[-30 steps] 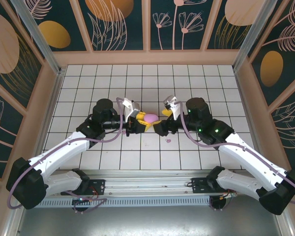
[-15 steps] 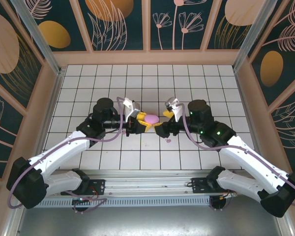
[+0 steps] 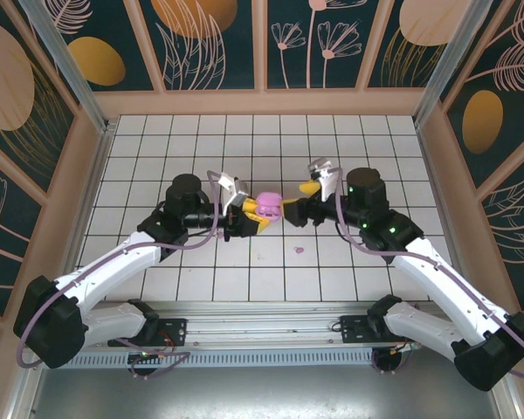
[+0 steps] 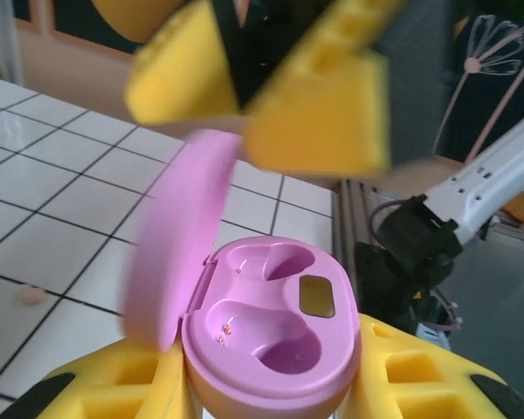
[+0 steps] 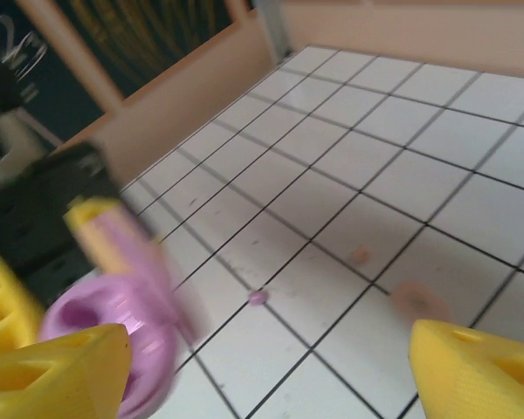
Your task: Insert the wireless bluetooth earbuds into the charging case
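Above a white tiled table (image 3: 244, 140), flowered walls (image 3: 218, 44) around, the left gripper (image 3: 251, 216) is clamping an open purple case (image 3: 267, 207); the right gripper (image 3: 299, 202) is gaping empty.

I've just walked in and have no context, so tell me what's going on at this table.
The left tool is clamped on a purple charging case, holding it over the middle of the tiled table. Its lid stands open and both wells are empty. The right tool is open, its fingers just off the case. One lilac earbud lies on the tiles, nearer the arm bases than the case. Neither tool holds an earbud.
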Tool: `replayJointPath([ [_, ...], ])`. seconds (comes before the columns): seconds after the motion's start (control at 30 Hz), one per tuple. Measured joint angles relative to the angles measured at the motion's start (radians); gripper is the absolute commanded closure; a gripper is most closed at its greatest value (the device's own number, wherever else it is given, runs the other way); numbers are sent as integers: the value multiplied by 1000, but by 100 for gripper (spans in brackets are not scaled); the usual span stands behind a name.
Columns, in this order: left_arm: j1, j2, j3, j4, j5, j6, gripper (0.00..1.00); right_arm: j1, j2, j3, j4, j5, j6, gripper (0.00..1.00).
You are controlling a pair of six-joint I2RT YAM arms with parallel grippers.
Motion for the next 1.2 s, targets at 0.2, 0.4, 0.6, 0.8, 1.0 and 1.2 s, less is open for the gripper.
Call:
replayJointPath([
  [0.2, -1, 0, -18, 27, 21, -7, 79, -16, 8, -26, 19, -9, 64, 18],
  [0.4, -1, -18, -29, 35, -44, -15, 78, -16, 5, -26, 26, -43, 125, 18],
  [0.6, -1, -30, -40, 36, -123, -23, 78, -16, -64, -39, 20, -32, 192, 21],
  [0.8, -1, -31, -40, 36, -163, -32, 78, -16, -95, -39, 16, 1, 243, 22],
  [1.0, -1, -31, -40, 36, -179, -38, 79, -17, -74, -38, -56, 66, 311, 27],
  [1.2, -1, -31, -46, 36, -208, -41, 79, -21, -34, -50, -164, 161, 433, 36],
])
